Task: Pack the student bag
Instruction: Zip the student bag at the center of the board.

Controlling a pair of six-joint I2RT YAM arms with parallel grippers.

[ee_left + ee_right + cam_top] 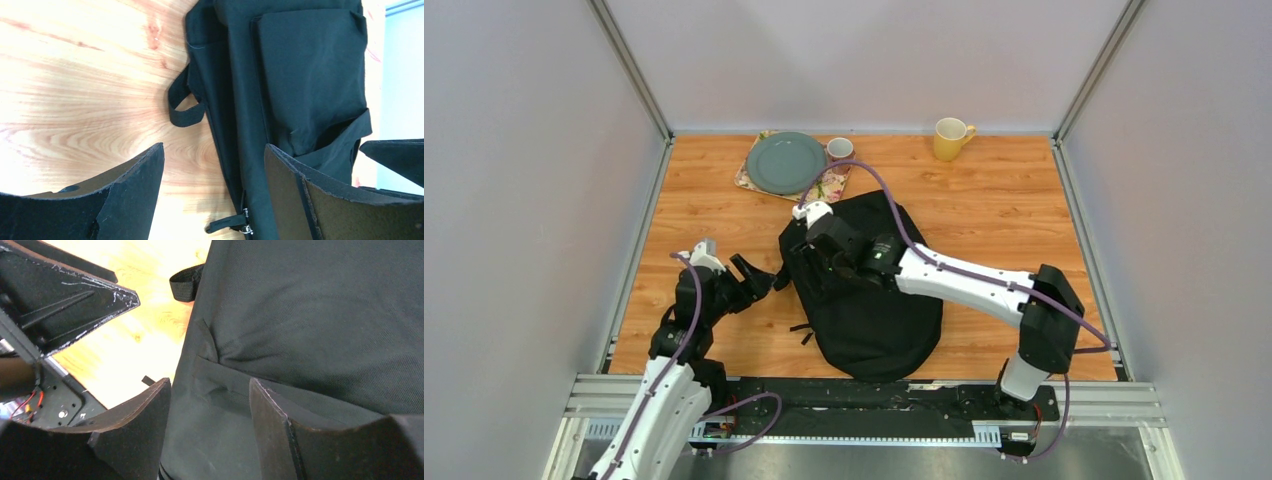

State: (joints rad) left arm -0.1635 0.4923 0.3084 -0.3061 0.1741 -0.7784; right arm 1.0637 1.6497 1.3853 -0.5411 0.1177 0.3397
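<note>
Student bag (876, 320) flat, long axis near-to-far, rounded end nearest.

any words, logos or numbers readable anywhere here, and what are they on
No text can be read in any view.
student bag: plain black fabric, no label or logo showing.
yellow mug, grey plate, small cup: no print visible.
patterned mat: floral print only, too small to show any lettering.

Student bag (874, 320) mid-table; plate (785, 162) (on a mat (747, 182)) & cup (840, 148) behind it, mug (951, 138) far rt.
</note>
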